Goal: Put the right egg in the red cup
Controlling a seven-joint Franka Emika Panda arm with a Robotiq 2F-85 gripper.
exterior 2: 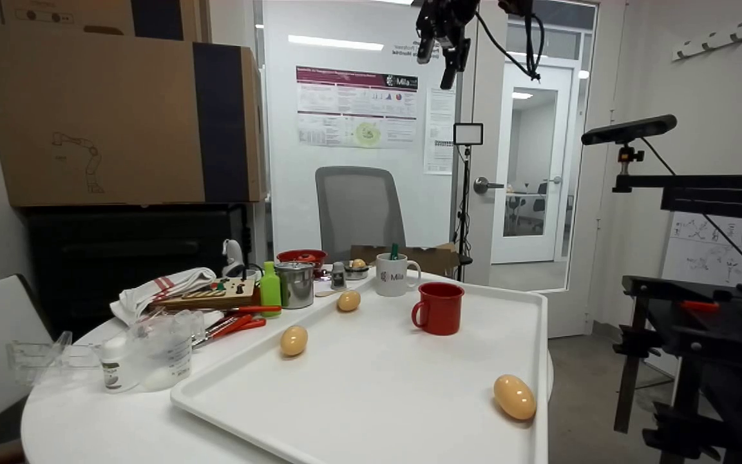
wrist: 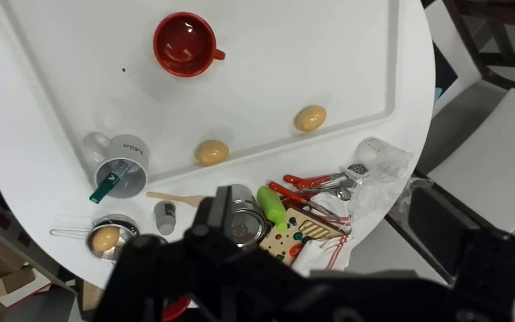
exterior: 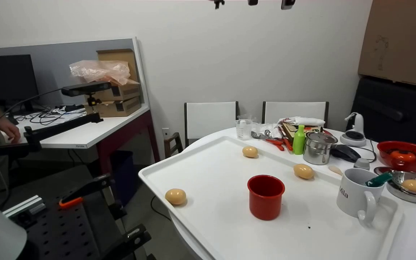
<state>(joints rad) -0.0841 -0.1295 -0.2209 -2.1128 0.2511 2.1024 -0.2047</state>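
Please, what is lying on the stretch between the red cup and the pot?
Going from the red cup to the pot, first comes an egg, then the rim of the tray. The egg shows there in all three views.

Bright, even light; soft shadows by the eggs (wrist: 213,153), glints in the red cup (wrist: 185,44), glare on the far panel (exterior 2: 422,200); wrist-view fingers (wrist: 438,228) dark, blurred.

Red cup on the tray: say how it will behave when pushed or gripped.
The red cup should slide rather than tip if nudged low, standing upright and squat. Its gloss suggests a hard, stiff surface, possibly slippery. A push on the protruding handle might spin it.
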